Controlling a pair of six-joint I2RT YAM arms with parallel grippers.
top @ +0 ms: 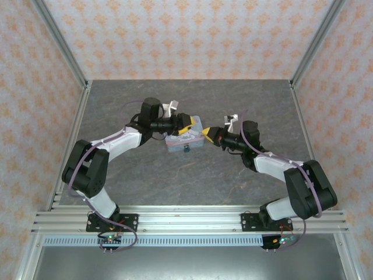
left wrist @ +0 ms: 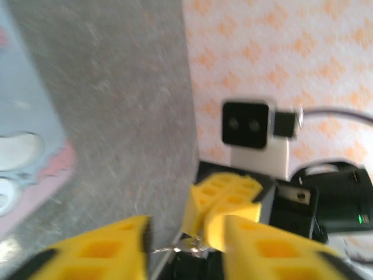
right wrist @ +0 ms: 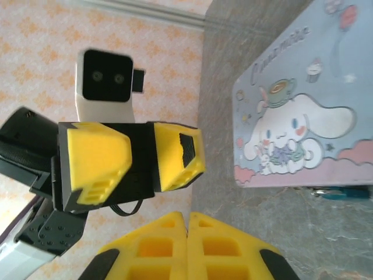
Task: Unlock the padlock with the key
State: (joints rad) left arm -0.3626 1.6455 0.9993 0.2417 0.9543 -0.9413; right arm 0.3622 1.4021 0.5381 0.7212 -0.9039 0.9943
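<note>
A: Top view. The padlock [top: 186, 150] hangs at the tin's [top: 178, 142] near edge. Both arms bend inward, and the left gripper [top: 185, 123] and right gripper [top: 208, 137] are nearly meeting.

B: Left wrist. The jaws are parted and clamp nothing we can make out. Is the silvery glint [left wrist: 175, 249] the key? We cannot tell.

A: Right wrist. Our fingers are pressed shut, contents hidden. We'd confirm the key first, then pin the padlock steady.

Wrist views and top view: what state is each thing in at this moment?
Left claw: open.
Right claw: shut.
Tin: lying flat, printed face up.
Padlock: hanging at the tin's near edge; too small to tell whether it is locked.
</note>
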